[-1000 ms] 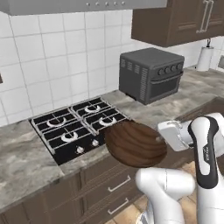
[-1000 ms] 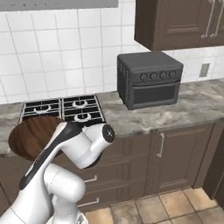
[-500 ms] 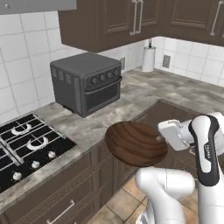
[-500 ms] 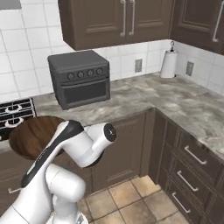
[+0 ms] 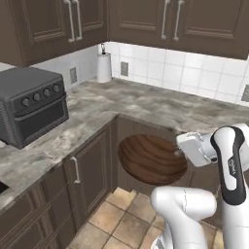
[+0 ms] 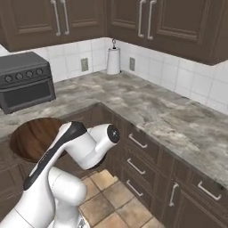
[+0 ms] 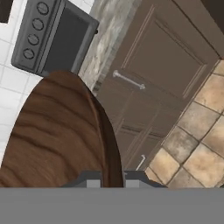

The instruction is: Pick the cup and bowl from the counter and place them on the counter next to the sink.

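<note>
Gripper (image 7: 108, 178) nearly closed, pinching the rim of the bowl (image 5: 151, 159), carried in the air in front of the dark cabinets, off the counter (image 5: 146, 109). Nothing to be seen inside the bowl. Since a moment ago, whole view swung round with the base: stovetop gone, toaster oven (image 5: 30, 104) now far left, corner with paper towel roll (image 5: 103, 67) ahead.

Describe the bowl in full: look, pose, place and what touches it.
The bowl is wide, shallow and round, with dark brown wood grain. It is held in the air off the counter, in front of the corner cabinets above the tiled floor. The gripper is shut on its rim, a finger on each side. Nothing else touches it.
</note>
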Motion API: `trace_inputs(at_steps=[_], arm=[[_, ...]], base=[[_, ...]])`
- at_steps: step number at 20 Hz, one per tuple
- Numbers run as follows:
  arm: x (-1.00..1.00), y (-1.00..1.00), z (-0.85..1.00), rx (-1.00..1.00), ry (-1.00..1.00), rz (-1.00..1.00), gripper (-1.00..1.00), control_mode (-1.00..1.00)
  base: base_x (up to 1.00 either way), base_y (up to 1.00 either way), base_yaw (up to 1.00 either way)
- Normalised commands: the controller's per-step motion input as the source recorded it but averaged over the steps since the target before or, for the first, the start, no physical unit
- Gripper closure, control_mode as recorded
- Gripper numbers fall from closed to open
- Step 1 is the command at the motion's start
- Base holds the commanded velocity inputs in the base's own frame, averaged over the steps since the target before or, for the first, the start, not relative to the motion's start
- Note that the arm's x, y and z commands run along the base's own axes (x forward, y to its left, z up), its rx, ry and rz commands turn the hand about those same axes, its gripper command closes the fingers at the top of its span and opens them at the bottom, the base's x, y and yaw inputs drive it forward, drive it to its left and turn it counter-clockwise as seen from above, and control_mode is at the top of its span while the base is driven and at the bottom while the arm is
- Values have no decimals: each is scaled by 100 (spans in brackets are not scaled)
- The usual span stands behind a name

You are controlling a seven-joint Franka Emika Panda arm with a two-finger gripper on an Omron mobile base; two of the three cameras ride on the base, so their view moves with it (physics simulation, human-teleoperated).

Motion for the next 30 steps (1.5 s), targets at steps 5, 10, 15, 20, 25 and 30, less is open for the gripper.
trace_inputs(at_steps=[5,10,15,20,25,30], arm=[[0,0,0,0,0,0,100,100],[0,0,0,0,0,0,100,100],[0,0,0,0,0,0,100,100],[0,0,0,0,0,0,100,100],[0,0,0,0,0,0,100,100],[0,0,0,0,0,0,100,100]], base=[[-1,-39,-38],[0,-11,-40],[0,-41,-35],[19,-98,-20],[38,-100,-19],[6,-96,-20]])
